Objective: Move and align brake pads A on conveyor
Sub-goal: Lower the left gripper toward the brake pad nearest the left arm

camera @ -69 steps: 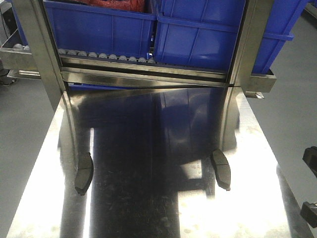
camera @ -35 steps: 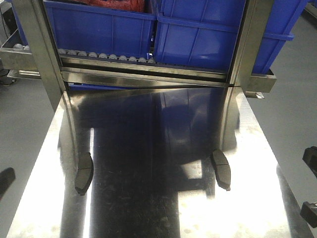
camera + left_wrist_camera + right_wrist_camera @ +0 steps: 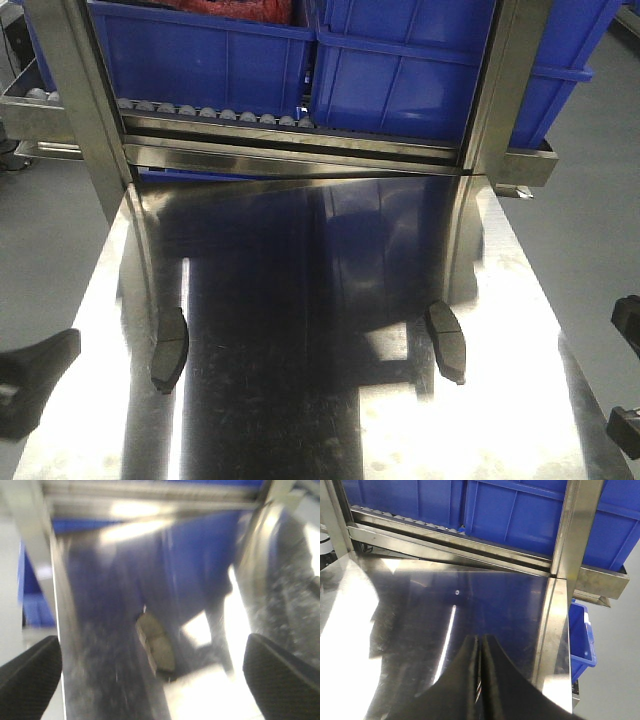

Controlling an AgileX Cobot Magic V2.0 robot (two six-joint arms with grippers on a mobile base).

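While left gripper [image 3: 152,645] gapes, brake pad [image 3: 158,649] ahead

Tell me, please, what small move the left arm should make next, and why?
Probably ease the left gripper forward and down toward the left brake pad, jaws open. In the wrist view the pad lies on the steel table, lined up with the gap between the open fingers but beyond their tips; the front view shows the gripper short of it.

2 pads [image 3: 169,350] apparently dark grey; blue bins [image 3: 200,55]
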